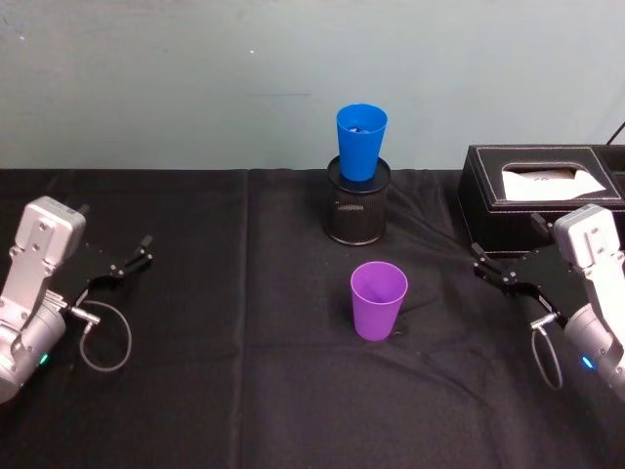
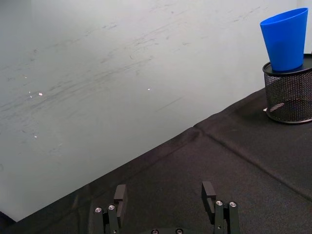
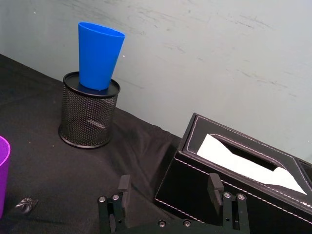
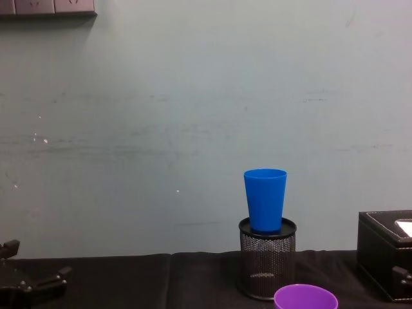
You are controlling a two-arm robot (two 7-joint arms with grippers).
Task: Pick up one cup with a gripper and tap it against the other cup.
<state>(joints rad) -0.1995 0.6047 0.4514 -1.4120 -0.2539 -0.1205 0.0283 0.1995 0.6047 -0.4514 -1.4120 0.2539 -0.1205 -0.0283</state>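
The purple cup (image 1: 378, 300) stands upright on the black tablecloth near the middle; its rim shows in the chest view (image 4: 306, 298) and its edge in the right wrist view (image 3: 3, 173). Behind it the blue cup (image 1: 361, 142) sits upright on top of an upside-down black mesh pen holder (image 1: 357, 210), also seen from both wrists (image 2: 285, 40) (image 3: 99, 56). My left gripper (image 1: 142, 252) rests open at the table's left, far from both cups. My right gripper (image 1: 480, 262) is open at the right, a short way from the purple cup, holding nothing.
A black tissue box (image 1: 542, 195) with white tissue stands at the back right, just behind my right gripper (image 3: 169, 187). A pale wall closes off the far side of the table. Open cloth lies between the purple cup and each gripper.
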